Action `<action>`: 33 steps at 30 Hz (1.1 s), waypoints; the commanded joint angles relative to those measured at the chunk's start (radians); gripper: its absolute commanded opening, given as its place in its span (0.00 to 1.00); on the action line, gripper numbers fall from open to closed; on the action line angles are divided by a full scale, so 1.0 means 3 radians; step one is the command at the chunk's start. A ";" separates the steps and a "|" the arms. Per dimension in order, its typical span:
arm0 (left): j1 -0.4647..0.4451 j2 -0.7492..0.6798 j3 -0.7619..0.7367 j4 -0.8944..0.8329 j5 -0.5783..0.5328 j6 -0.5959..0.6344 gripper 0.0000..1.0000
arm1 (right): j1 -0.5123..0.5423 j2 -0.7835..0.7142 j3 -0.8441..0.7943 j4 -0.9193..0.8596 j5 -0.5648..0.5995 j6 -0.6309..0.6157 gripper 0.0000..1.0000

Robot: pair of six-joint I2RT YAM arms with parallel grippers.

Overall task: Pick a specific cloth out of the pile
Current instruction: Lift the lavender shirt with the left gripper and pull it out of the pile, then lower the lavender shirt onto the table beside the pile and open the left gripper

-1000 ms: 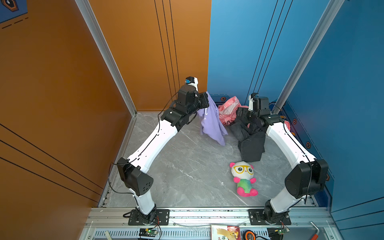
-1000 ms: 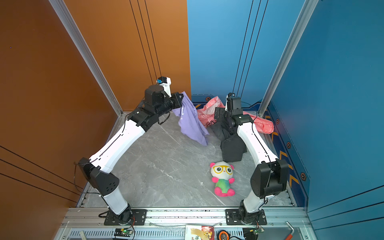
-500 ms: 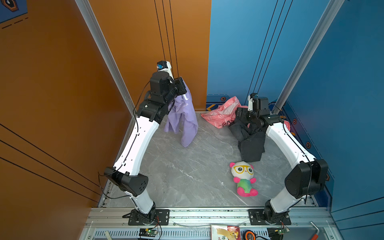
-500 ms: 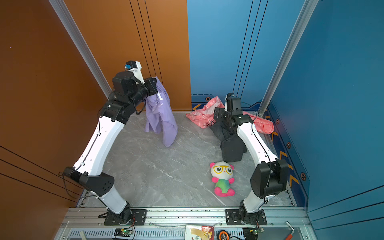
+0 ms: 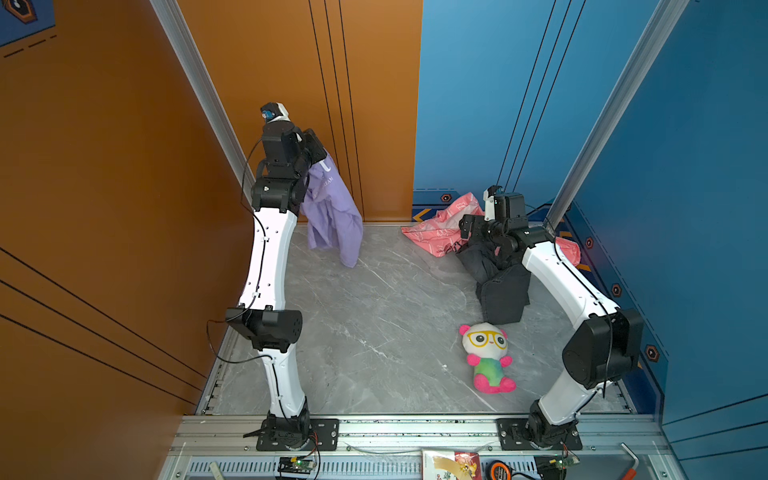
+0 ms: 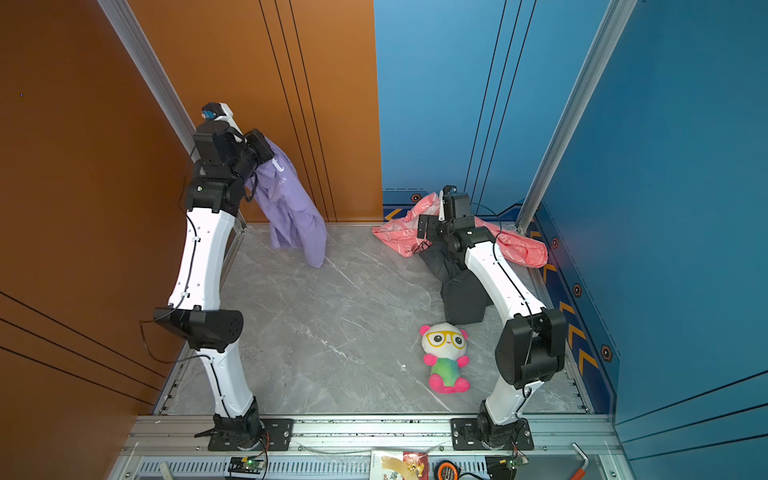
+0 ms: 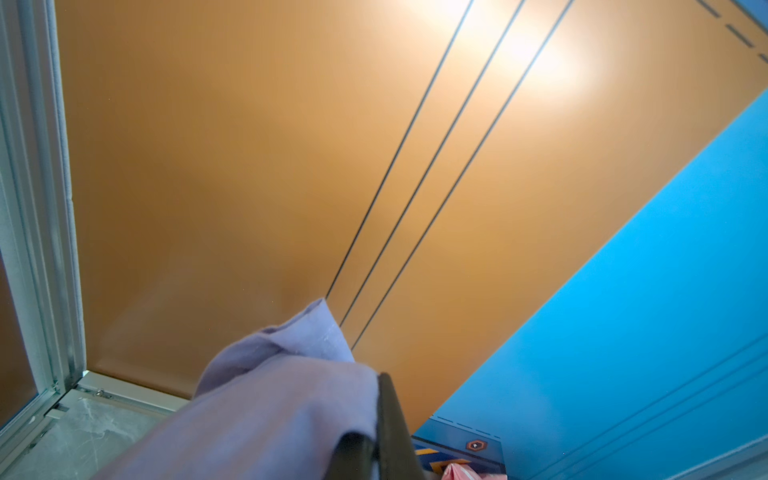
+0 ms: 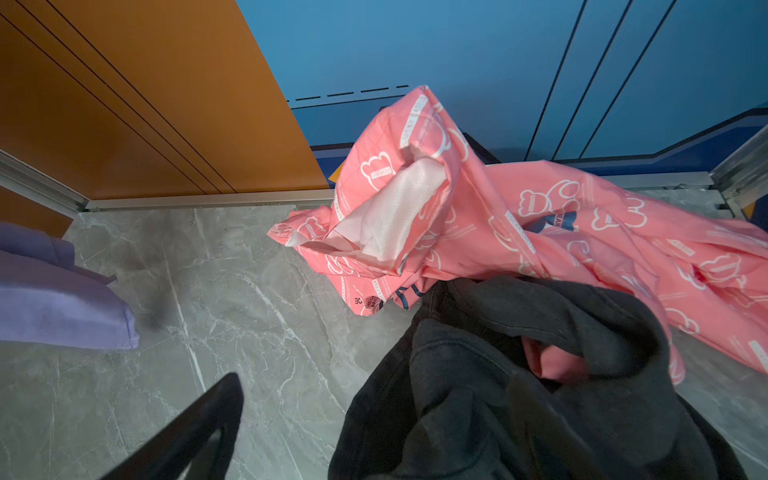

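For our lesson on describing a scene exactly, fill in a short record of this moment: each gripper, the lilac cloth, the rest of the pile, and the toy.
Left gripper: shut on the lilac cloth, raised near the orange wall
Lilac cloth: hanging from the left gripper, apart from the pile
Right gripper: open, holding nothing, at the pile
Pile: pink printed cloth and black garment, overlapping, by the blue wall
Panda plush toy: on the grey table, untouched

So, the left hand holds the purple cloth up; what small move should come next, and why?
Probably lower the left hand toward the bare floor below it. The cloth hangs from its shut jaws, already apart from the pile, so it seems picked out and only needs setting down.
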 commanded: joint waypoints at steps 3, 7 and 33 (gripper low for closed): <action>0.0173 0.0063 0.0262 0.0303 0.0076 -0.0057 0.00 | 0.0034 0.0035 0.0162 0.0059 -0.0116 0.0035 1.00; 0.0167 -0.0345 -0.0796 0.0550 0.0080 -0.0037 0.00 | 0.0033 0.0056 0.0166 0.0086 -0.0164 0.0036 1.00; 0.0143 -0.1280 -0.5272 0.0327 -0.0134 -0.1229 0.00 | 0.0019 0.0047 0.0028 0.0088 -0.0343 0.0056 1.00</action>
